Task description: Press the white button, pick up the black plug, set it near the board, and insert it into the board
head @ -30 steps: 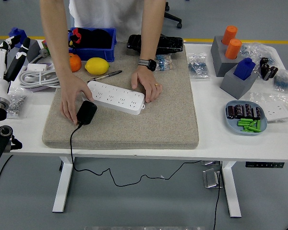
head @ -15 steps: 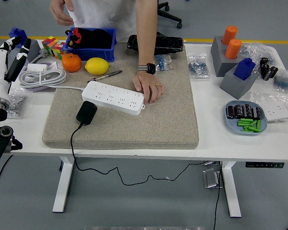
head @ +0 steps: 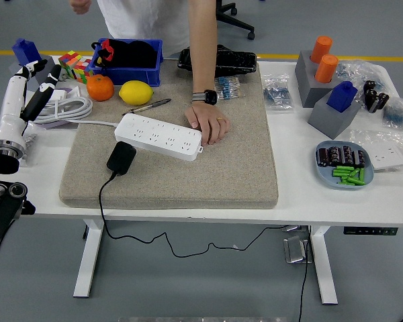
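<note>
A white power strip (head: 160,136) lies slantwise on the beige felt mat (head: 242,174). The black plug (head: 121,158) rests on the mat just in front of the strip's left end, and its black cord runs off the table's near edge. A person's hand (head: 207,122) with a watch rests on the strip's right end; the other hand (head: 80,5) is raised at the top edge. My left hand (head: 39,90), white forearm and black fingers, hovers over the table's left edge with fingers extended and holding nothing, well left of the plug. No button is distinguishable on the strip.
At the back of the mat are a blue bin (head: 127,59), an orange (head: 100,87), a lemon (head: 136,92), a pen (head: 149,106) and a black tray (head: 218,60). A coiled white cable (head: 66,111) lies by my left hand. Grey blocks (head: 336,100) and a blue plate (head: 342,164) occupy the right.
The person's one hand has let go of the plug and drawn back to the top edge. My left arm has shifted slightly right and downward. Strip and plug stay put.
</note>
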`<state>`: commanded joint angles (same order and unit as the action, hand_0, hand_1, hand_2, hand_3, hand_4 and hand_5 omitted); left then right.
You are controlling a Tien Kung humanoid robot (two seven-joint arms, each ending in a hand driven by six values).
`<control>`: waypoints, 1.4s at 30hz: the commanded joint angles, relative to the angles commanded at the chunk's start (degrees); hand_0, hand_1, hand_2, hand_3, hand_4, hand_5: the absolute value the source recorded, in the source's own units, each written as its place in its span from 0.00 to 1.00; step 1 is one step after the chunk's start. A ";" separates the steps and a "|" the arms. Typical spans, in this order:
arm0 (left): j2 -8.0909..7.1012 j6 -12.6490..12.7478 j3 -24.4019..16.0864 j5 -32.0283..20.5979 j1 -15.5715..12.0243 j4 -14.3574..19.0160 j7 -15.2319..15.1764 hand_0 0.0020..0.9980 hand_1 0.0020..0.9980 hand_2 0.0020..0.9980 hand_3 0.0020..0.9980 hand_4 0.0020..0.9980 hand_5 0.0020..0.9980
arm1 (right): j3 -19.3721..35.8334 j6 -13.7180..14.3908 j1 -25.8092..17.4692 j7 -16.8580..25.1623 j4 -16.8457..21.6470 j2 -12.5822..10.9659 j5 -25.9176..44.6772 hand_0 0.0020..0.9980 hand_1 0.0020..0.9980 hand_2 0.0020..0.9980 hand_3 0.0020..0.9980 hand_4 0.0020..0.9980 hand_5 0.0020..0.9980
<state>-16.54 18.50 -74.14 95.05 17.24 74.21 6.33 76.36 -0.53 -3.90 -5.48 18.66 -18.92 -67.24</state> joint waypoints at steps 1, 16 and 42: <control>-0.23 -0.18 0.95 0.42 0.08 0.02 0.53 0.92 0.89 0.87 0.86 1.00 0.28 | 0.03 -0.01 0.00 0.03 0.03 0.01 0.03 0.83 0.71 0.70 0.66 0.77 0.45; 0.28 -5.24 12.68 7.99 2.45 -0.16 14.11 0.93 0.91 0.90 0.90 1.00 0.48 | 0.64 -0.47 -0.64 0.35 -0.01 0.22 0.28 0.83 0.72 0.70 0.66 0.77 0.44; 4.20 -4.26 18.76 14.10 4.92 -7.05 21.73 0.87 0.82 0.79 0.86 1.00 0.49 | 0.61 -0.38 -0.37 0.52 -0.02 0.35 0.50 0.83 0.71 0.70 0.66 0.78 0.45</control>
<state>-12.34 14.24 -55.38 109.16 22.16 67.16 28.06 76.97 -0.91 -4.26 -4.96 18.64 -18.57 -66.74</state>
